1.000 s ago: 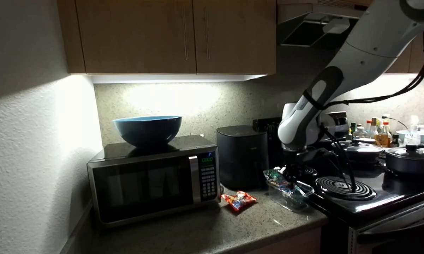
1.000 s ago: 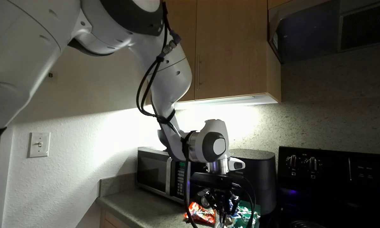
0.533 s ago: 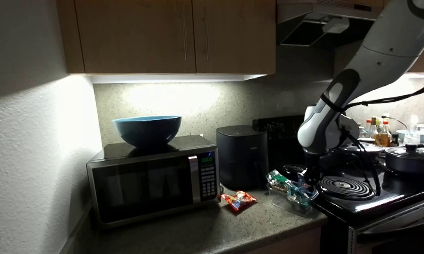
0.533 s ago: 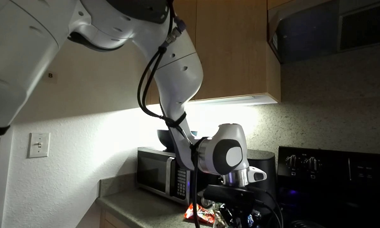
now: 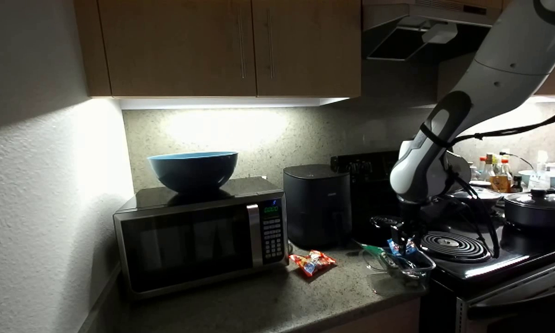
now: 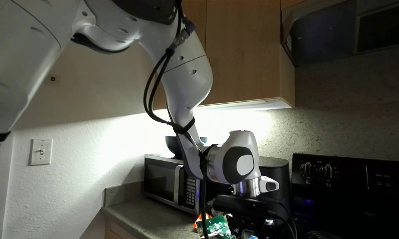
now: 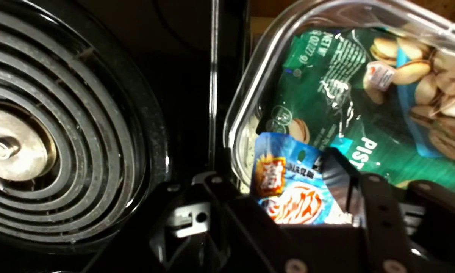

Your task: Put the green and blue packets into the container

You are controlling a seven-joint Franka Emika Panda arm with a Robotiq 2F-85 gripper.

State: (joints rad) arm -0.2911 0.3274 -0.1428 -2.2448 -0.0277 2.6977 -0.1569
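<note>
The gripper (image 7: 282, 163) has its fingers (image 7: 343, 167) spread well apart and seems to hold nothing. Between them is the blue packet (image 7: 291, 182), lying over the green packet (image 7: 379, 117); both appear to be in the tub (image 7: 252, 85). Whether a finger touches the blue packet, one cannot tell; if it does, lifting could drag this packet out. In an exterior view the tub stands at the right end of the counter (image 5: 259, 300), near the stove (image 5: 503, 254); a sideways push could tip it.

I am seeing wooden cabinets (image 5: 180, 51) hanging over a speckled bench (image 5: 240, 300), with light (image 5: 105, 127) brightening the textured wall (image 5: 27, 203).
</note>
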